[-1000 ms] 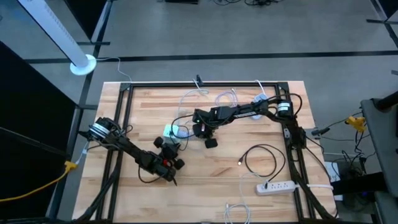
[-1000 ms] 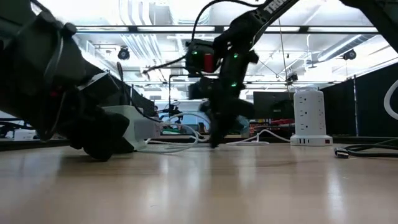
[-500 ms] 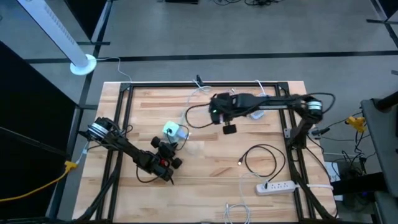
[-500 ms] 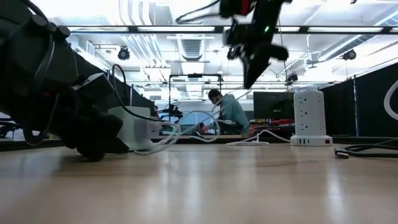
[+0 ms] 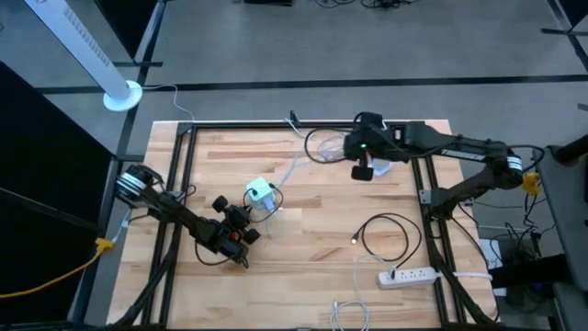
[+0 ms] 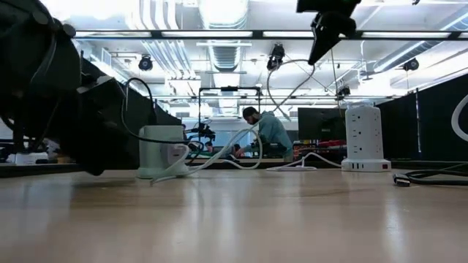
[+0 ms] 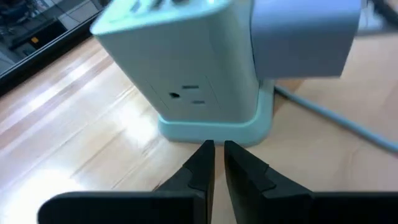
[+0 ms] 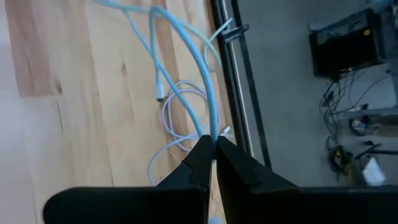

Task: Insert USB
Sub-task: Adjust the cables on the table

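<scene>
The light butcher-block wooden table (image 5: 303, 276) is bordered by a black metal frame rail (image 5: 303, 123) along its far edge and both sides, and its middle and near parts lie largely bare, giving open room between the two arms. The left end effector (image 5: 241, 213) sits low on the table's left half, its two dark fingers (image 7: 200, 163) brought together with only a thin slit between them, tips just short of the base of the pale mint-green plastic charging block (image 5: 259, 193), a smooth upright box with rounded corners and a wider foot; a grey adapter is plugged into its side in the left wrist view. The right end effector (image 5: 363, 171) hangs raised above the far right part of the table, near the back rail, its fingers clamped on the light blue braided USB cable (image 8: 208, 106), which runs in a slack arc across the table from the charging block toward that end effector. Beneath it lie loose loops of thin white cable (image 8: 180, 118) on the wood. Nearer the right front, a coiled black cable (image 5: 390, 241) lies flat, and a white plastic power strip (image 5: 409, 275) rests close to the right frame rail, well apart from the charging block. In the low view a white tower-shaped power strip (image 6: 363, 139) stands on the table near its far edge, and a person (image 6: 267, 131) sits in the room beyond.
</scene>
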Available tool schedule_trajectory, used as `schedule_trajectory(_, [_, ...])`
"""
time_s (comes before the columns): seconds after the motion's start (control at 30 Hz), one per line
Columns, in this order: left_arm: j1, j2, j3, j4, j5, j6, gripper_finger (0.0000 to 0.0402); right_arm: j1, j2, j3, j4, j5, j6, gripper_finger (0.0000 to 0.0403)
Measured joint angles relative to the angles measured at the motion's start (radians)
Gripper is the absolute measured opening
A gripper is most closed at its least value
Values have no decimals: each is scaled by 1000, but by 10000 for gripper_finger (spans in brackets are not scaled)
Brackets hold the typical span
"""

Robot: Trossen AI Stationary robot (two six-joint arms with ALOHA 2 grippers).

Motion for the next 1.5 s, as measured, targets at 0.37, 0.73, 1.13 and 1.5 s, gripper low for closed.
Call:
schedule_trajectory(0.37, [-2,3,16,194,52,105,25,-14,-25,-37,9,328,-10,2])
schedule_trajectory(0.73, [31,128,16,440,54,185,25,-42,-34,-38,88,219,-53,2])
schedule_trajectory(1.13, [77,228,118,567,102,395,25,-46,-32,-41,116,72,-63,2])
schedule_trajectory(1.5, [146,248,139,619,123,481,25,-46,-31,-56,146,-193,-60,2])
